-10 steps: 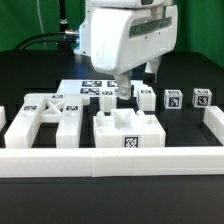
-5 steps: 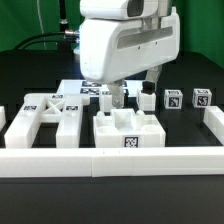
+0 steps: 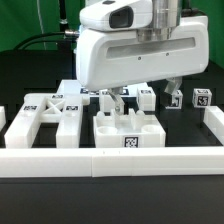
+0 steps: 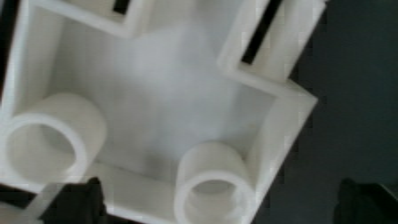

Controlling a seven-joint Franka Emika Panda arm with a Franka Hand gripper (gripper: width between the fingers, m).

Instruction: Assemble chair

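On blk table (image 3: 30, 72): white chair pts (image 3: 45, 115), rail (image 3: 100, 160) in front; green backdrop (image 3: 20, 20).

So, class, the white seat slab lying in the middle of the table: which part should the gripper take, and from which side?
Grip the seat slab across its two straight outer edges, coming straight down from above. It lies flat, with the rail close beside it, so a sideways approach looks blocked; the round stubs on top probably give a poorer hold.
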